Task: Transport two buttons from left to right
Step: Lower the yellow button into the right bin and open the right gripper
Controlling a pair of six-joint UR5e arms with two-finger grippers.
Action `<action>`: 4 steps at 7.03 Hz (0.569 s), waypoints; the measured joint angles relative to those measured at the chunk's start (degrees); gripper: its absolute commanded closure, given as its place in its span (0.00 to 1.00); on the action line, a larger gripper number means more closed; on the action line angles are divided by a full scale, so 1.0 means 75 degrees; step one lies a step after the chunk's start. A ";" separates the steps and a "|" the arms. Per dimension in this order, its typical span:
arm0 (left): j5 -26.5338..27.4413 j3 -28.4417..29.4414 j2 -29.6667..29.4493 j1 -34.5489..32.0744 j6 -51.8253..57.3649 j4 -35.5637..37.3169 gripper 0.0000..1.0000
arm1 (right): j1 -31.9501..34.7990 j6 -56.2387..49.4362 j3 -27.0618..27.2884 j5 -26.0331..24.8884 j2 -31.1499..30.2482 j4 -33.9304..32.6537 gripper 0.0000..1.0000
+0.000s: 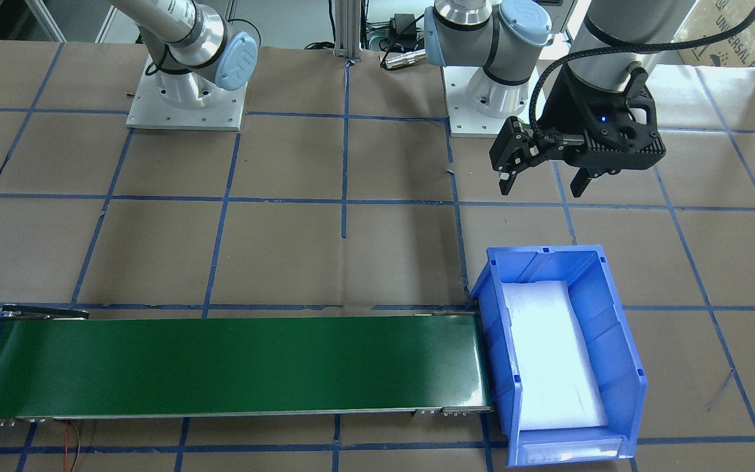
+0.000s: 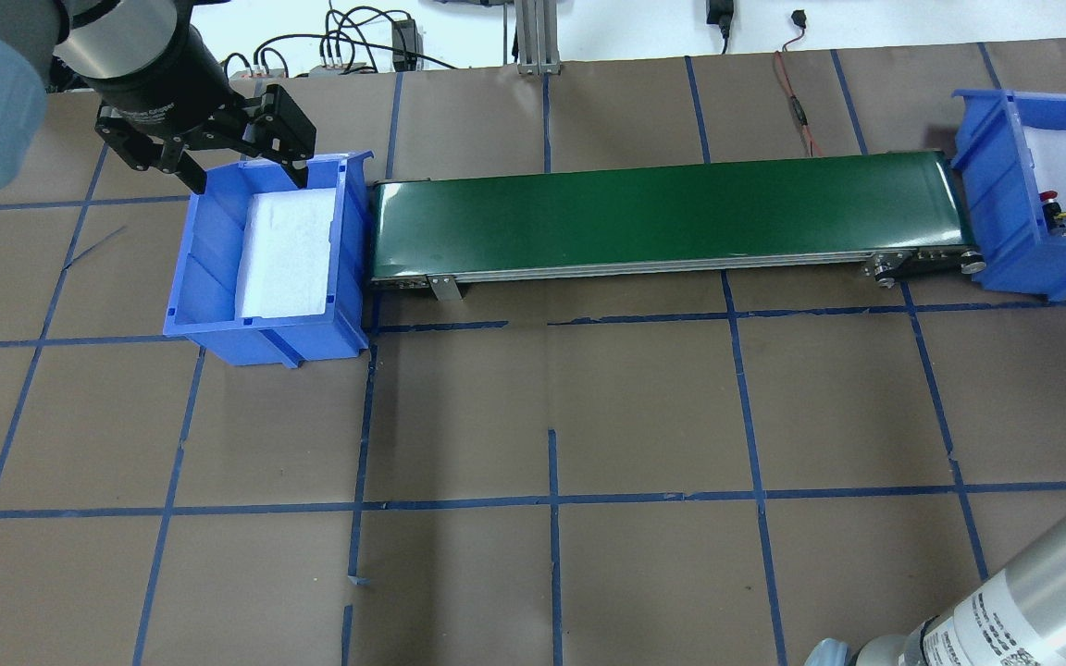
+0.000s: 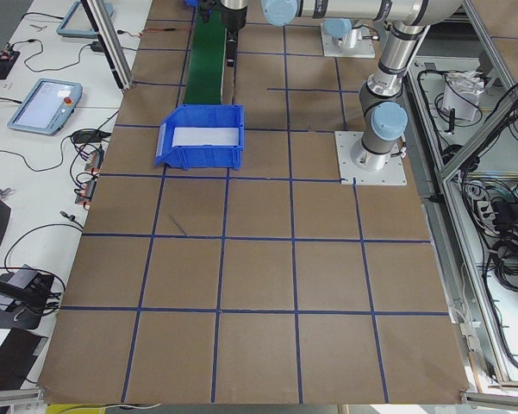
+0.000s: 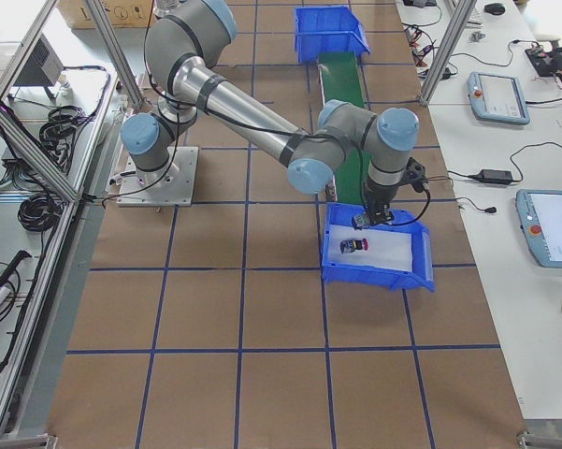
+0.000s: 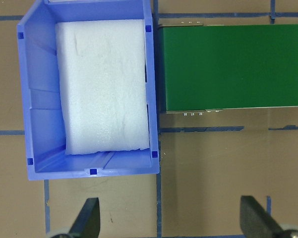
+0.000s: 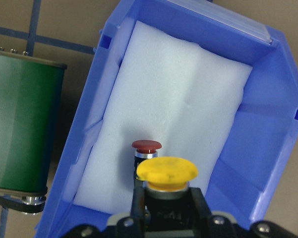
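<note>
Right gripper (image 6: 167, 206): clenched on the yellow button (image 6: 167, 171), fingers pressed to either side of its dark block body, above the right bin (image 6: 268, 124). The body does not touch the foam.

Left gripper (image 5: 171, 220): released, fingers spread wide with nothing between them. It hangs over bare paper just beside the left bin (image 5: 39, 99), on the robot's side of it.

Table (image 2: 551, 407): flat, covered in matte brown paper and divided into squares by blue tape lines (tape frayed in places).

Conveyor belt (image 2: 663, 208): long dark-green strip, smooth with a slight sheen, metal side rail and small rollers at its ends. It runs between the two bins, one end close against each.

Left bin: blue moulded plastic, rectangular, open top, sloped side walls and one low lip. It holds only its white foam pad (image 5: 101, 84), soft-looking and faintly creased.

Right bin: same blue plastic and same shape. A white foam liner (image 6: 188, 89) covers its floor, with a shallow crease across the middle.

Yellow button: round mushroom cap, glossy, slightly domed, with a silver collar beneath it above the body.

Red button (image 6: 147, 146): smaller in the wrist view, dark-red round cap over a silver ring. It sits on the foam of the right bin, just beyond the yellow one and apart from the gripper (upright or tipped, not clear).
</note>
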 measured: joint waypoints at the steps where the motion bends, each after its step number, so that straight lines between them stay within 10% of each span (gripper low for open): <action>1: -0.0001 0.0000 -0.0006 0.0000 -0.0001 0.0000 0.00 | 0.0019 -0.0009 -0.0425 0.0081 0.0446 0.0010 0.91; 4: -0.0010 0.0000 -0.0016 0.0000 -0.0001 0.0000 0.00 | 0.0034 -0.0014 -0.0891 0.0222 0.1178 -0.0029 0.91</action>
